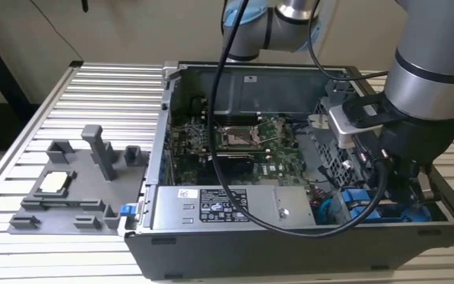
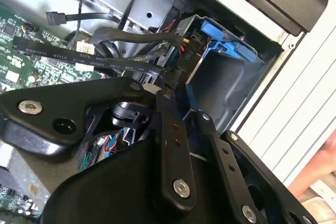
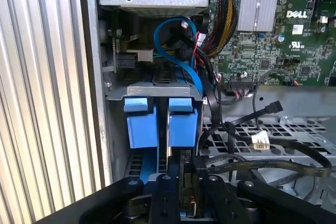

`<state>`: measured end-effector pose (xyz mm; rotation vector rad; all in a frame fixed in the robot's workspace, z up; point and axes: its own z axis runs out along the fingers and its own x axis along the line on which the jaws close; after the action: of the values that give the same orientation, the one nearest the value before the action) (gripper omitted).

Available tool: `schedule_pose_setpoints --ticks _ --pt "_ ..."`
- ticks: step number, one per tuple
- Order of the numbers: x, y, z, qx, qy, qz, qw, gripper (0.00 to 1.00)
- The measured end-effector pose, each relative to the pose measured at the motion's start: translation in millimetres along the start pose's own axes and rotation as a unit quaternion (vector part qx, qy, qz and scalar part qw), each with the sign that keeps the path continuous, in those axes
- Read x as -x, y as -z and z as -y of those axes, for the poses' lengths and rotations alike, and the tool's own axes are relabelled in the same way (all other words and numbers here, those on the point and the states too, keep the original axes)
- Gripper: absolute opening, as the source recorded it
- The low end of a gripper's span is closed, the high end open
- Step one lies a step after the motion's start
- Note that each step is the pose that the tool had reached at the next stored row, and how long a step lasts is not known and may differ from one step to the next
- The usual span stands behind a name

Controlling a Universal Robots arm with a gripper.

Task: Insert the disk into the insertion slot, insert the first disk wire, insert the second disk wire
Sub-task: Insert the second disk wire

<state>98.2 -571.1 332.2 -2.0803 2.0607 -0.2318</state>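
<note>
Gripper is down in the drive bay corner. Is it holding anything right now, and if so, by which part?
Cannot tell. In the second wrist view the gripper sits at a black connector beside the blue carrier of the disk, but its fingertips are hidden.

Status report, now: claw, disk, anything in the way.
Claw low in the case's drive corner, at the disk. Blue carrier sits in the insertion slot. Black cables loose beside the claw.

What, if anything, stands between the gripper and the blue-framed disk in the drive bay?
Nothing visible blocks it. In the first wrist view the gripper sits close to the disk's blue carrier; black cables drape just beside it, toward the motherboard.
</note>
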Motion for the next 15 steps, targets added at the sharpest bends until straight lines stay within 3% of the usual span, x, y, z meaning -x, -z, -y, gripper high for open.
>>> schedule_pose_setpoints --ticks 1,2,7,15 --pt "0.0 0.4 0.1 0.0001 0.0 0.0001 1.0 0.25" --pt "0.0 0.7 0.2 0.0001 0.0 0.0003 1.0 0.32" --pt "0.2 4.2 1.1 0.0005 0.0 0.0009 1.0 0.32" --pt "1.1 32.7 8.6 0.0011 -0.001 0.0028 1.0 0.32"
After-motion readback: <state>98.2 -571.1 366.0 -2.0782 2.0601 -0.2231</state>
